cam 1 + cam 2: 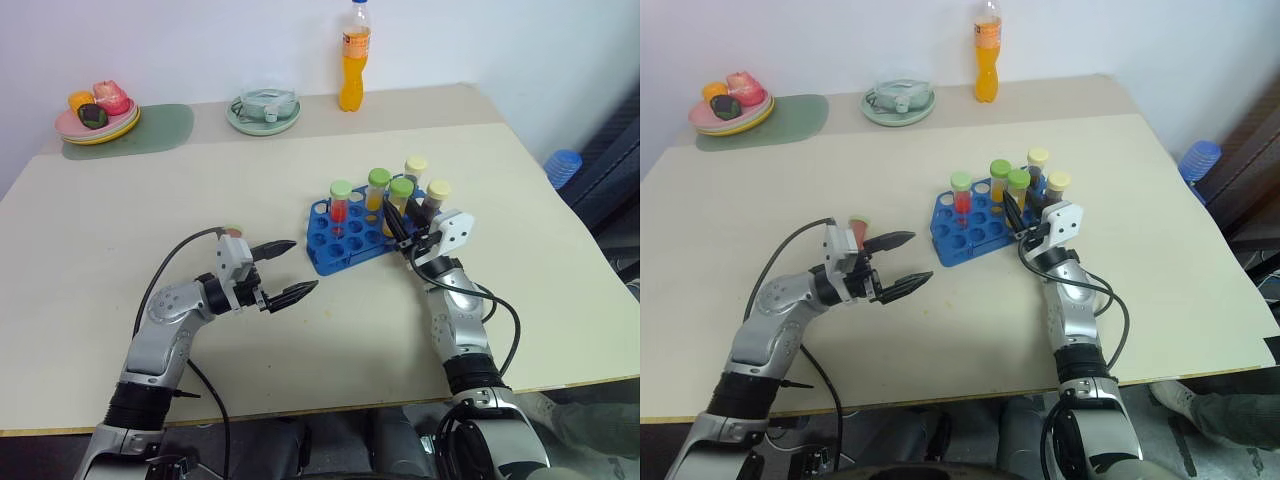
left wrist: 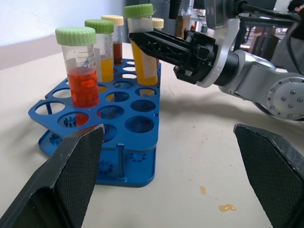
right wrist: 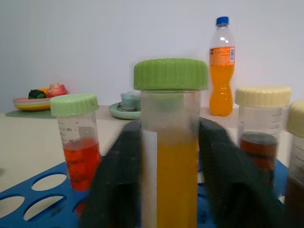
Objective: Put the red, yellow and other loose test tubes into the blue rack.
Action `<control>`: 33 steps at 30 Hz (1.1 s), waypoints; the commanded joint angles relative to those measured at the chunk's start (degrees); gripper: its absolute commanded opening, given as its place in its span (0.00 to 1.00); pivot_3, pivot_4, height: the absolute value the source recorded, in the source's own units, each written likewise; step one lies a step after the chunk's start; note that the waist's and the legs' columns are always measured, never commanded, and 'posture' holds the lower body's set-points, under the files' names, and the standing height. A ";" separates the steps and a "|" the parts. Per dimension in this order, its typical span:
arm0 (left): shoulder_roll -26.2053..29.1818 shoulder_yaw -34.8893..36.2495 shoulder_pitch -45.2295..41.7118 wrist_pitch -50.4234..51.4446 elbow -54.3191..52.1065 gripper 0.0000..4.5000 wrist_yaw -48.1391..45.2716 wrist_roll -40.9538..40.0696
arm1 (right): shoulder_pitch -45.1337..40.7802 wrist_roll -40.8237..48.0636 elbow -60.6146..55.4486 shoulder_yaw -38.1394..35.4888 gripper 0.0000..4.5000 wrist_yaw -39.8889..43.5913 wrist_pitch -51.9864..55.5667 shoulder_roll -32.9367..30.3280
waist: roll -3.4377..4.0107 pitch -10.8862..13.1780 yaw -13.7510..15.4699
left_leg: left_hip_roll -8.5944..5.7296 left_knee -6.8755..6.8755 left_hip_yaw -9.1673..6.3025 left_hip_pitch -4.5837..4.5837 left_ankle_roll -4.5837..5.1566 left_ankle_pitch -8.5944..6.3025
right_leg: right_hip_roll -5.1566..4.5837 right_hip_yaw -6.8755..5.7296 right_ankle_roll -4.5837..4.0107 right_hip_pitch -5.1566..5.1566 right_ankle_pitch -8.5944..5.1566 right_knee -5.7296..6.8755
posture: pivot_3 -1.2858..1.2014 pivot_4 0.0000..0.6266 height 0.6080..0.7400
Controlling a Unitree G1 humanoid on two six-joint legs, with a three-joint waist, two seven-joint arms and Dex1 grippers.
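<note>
On the beige rectangular table (image 1: 120, 330), towards its right edge, the bright blue plastic rack with rows of round holes (image 1: 352, 236) is standing with five capped tubes upright in it. The clear tube of red liquid with a pale green cap (image 1: 339, 202) is sitting in a hole on the rack's left side. Two brown-liquid tubes with pale yellow caps (image 1: 416, 168) are standing at the rack's far right end. The right gripper (image 1: 399, 228) is reaching over the rack's near right corner, its two black fingers (image 3: 116, 185) flanking the yellow-liquid tube with a green cap (image 3: 171, 142), which is already seated in a hole; whether they are pressing it or just off it cannot be told. The left gripper (image 1: 283, 270) is hovering near the rack's left end, its fingers spread wide and holding nothing.
</note>
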 commanded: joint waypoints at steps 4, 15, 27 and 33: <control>-0.54 1.57 -0.24 -0.48 -1.09 1.00 0.90 -1.19 | 0.15 -2.89 -0.42 0.50 0.98 -1.26 -2.52 -0.78 | 0.02 0.01 0.05 | 0.00 0.00 0.01 0.00 0.00 0.00 | 0.00 0.00 0.00 0.00 0.00 0.00 | 0.52 0.24 1.00; -2.93 4.83 -1.33 1.41 -2.47 1.00 7.77 -2.32 | 10.67 -3.74 -15.54 1.16 0.98 -0.15 5.19 -8.30 | 0.03 0.01 0.33 | 0.00 0.00 0.02 -0.02 0.00 0.00 | -0.01 0.02 0.00 0.01 0.00 -0.05 | 0.52 0.24 1.00; -7.17 12.09 -6.28 16.85 -9.90 1.00 32.56 -5.87 | 22.66 6.16 -38.62 -2.04 0.98 10.16 20.87 -23.10 | 0.01 0.02 1.69 | 0.00 0.05 0.08 -0.01 0.02 -0.02 | -0.01 0.07 0.01 0.08 0.00 -0.12 | 0.52 0.24 1.00; -6.84 16.17 -14.01 38.09 -13.57 1.00 50.82 -6.91 | 18.89 17.35 -46.95 -3.45 0.98 16.25 32.95 -30.58 | -0.11 0.09 1.75 | 0.01 0.13 0.08 -0.01 0.02 -0.02 | -0.01 0.08 0.02 0.15 0.00 -0.12 | 0.52 0.24 1.00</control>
